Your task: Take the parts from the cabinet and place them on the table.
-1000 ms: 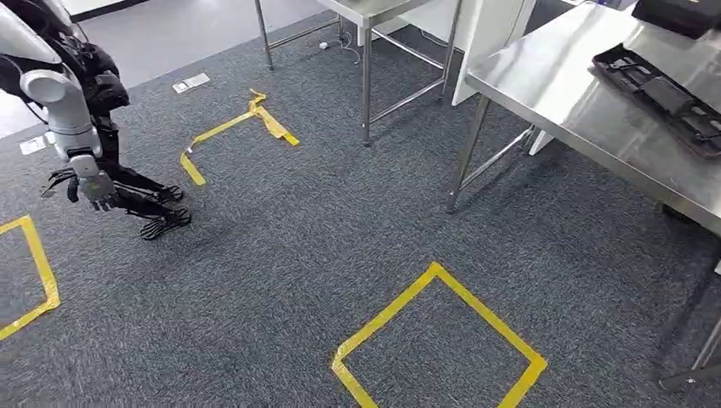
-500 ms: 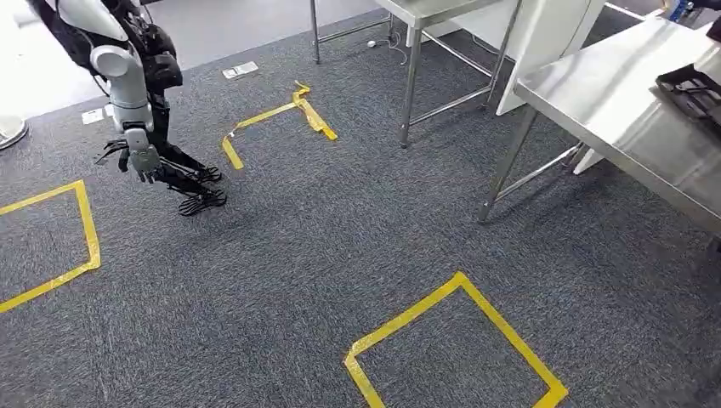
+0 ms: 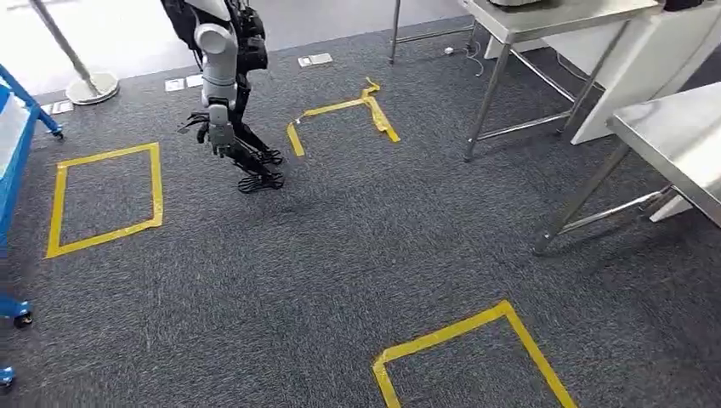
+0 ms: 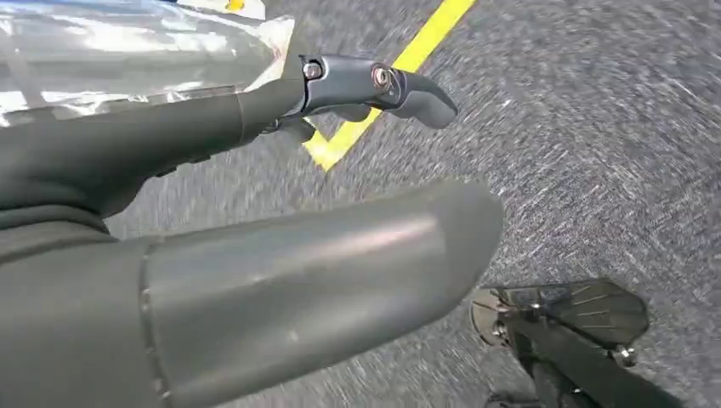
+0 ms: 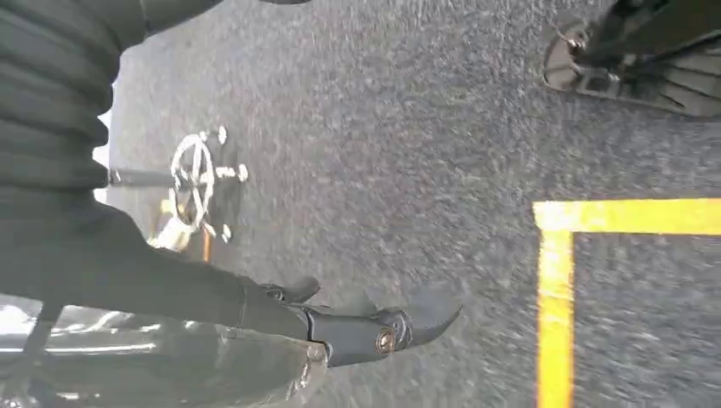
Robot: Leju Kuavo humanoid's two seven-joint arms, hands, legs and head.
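Observation:
My left hand (image 3: 211, 127) hangs at the end of its silver arm above the grey carpet, fingers apart and holding nothing. In the left wrist view the thick thumb (image 4: 281, 280) and dark fingers (image 4: 374, 81) lie stretched out, with a clear shiny film (image 4: 127, 51) beside them. My right hand (image 5: 340, 327) also hangs over the carpet with straight fingers and shiny film (image 5: 153, 365) along it. A blue frame on wheels (image 3: 13, 110) stands at the left edge. The corner of a steel table (image 3: 680, 136) shows at the right. No parts are visible.
A second steel table (image 3: 544, 17) stands at the back. Yellow tape squares (image 3: 106, 200) (image 3: 476, 348) and a torn tape corner (image 3: 340, 110) mark the carpet. A round stand base (image 3: 89, 85) sits at the back left, and a stand base (image 5: 194, 183) is also near the right hand.
The camera has swung left, so the whole scene has shifted right. The black tray on the table has left the picture and the blue frame has come in. The left hand still hangs.

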